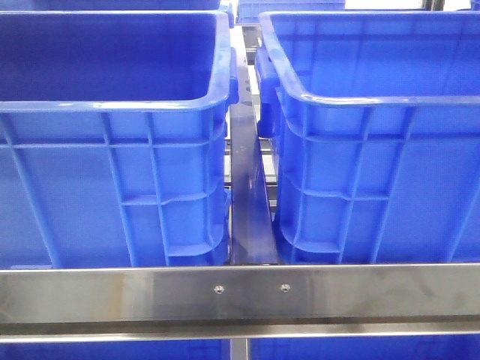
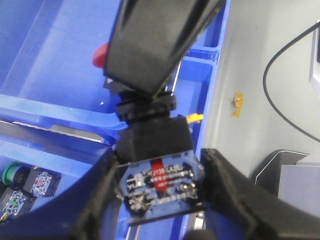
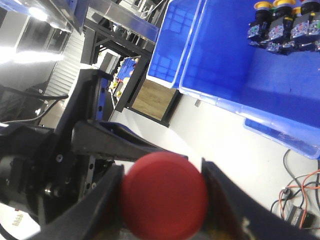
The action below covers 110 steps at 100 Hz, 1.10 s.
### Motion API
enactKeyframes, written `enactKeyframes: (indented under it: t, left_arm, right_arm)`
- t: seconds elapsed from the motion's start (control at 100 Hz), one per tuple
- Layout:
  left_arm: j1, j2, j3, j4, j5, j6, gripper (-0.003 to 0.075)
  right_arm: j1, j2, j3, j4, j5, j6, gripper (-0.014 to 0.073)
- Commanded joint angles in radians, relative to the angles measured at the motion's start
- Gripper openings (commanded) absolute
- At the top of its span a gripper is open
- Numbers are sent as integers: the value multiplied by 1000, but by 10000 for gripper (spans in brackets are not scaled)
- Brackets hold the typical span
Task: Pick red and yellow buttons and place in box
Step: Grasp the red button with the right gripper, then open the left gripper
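The left end effector (image 2: 160, 200) grips a black push-button switch (image 2: 157, 165) by its terminal block above a blue crate (image 2: 60, 65). The right end effector (image 3: 162, 195) clamps the same button (image 3: 164, 195) by its red cap, while yellow buttons (image 3: 280, 22) lie in another blue box (image 3: 240, 70) beyond.

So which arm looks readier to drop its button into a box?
Neither: both grippers hold the same red button, the left gripper by its terminal block and the right gripper by its cap.
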State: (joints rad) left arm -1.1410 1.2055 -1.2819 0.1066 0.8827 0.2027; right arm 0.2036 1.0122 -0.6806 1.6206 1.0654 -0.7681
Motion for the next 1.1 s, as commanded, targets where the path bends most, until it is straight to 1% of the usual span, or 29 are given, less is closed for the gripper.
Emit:
enactKeyframes:
  t: [0.0, 0.04, 0.08, 0.29, 0.36, 0.4, 0.45, 0.48, 0.5, 0.55, 0.57, 0.58, 0.62, 0.69, 0.74, 0.86, 1.09]
  left_arm:
    - [-6, -26, -29, -1, -65, 1, -19]
    - [-6, -26, -29, -1, -65, 1, -19]
    - [-6, -26, -29, -1, -65, 1, -19]
    - [-6, -26, -29, -1, -65, 1, -16]
    - [-6, -26, -29, -1, -65, 1, 20]
    - [-6, -28, -29, -1, -65, 1, 70]
    - [-6, -27, -29, -1, -65, -2, 150]
    - [-6, -29, -29, -1, -65, -1, 221]
    - [-6, -29, -29, -1, -65, -1, 251]
    - [-6, -29, -29, -1, -63, -1, 382]
    - [-6, -29, -29, -1, -63, -1, 414]
    - [-6, -29, -29, -1, -63, -1, 446]
    - [-6, -29, -29, -1, -63, -1, 531]
    - [-6, -29, -29, 1, -63, -1, 621]
    - [-6, -29, -29, 6, -63, -1, 645]
    - [-6, -36, -29, 34, -63, -31, 643]
    - [-4, -101, -29, 248, -40, -260, 643]
  right_arm:
    - [-1, -8, -32, 68, 38, -25, 69]
    - [-1, -8, -32, 68, 40, -29, 34]
    - [-1, -8, -32, 70, 41, -31, 17]
    - [-1, -8, -32, 74, 37, -32, 14]
    - [-1, -8, -32, 79, 21, -34, 14]
    - [-1, -8, -32, 87, 11, -40, 14]
    - [-1, -8, -32, 93, 4, -42, 14]
    - [-1, -8, -32, 97, 4, -44, 14]
    - [-1, -8, -32, 100, 4, -46, 14]
    - [-1, -8, -32, 107, 4, -54, 14]
    - [-1, -8, -32, 108, 4, -54, 14]
    - [-1, -8, -32, 109, 4, -56, 14]
    - [-1, -8, -32, 109, 4, -56, 14]
    - [-1, -8, -32, 109, 4, -57, 14]
    - [-1, -8, -32, 109, 0, -57, 14]
    - [-1, -8, -32, 109, -36, -64, 14]
    - [-1, -8, -32, 109, -164, -91, 14]
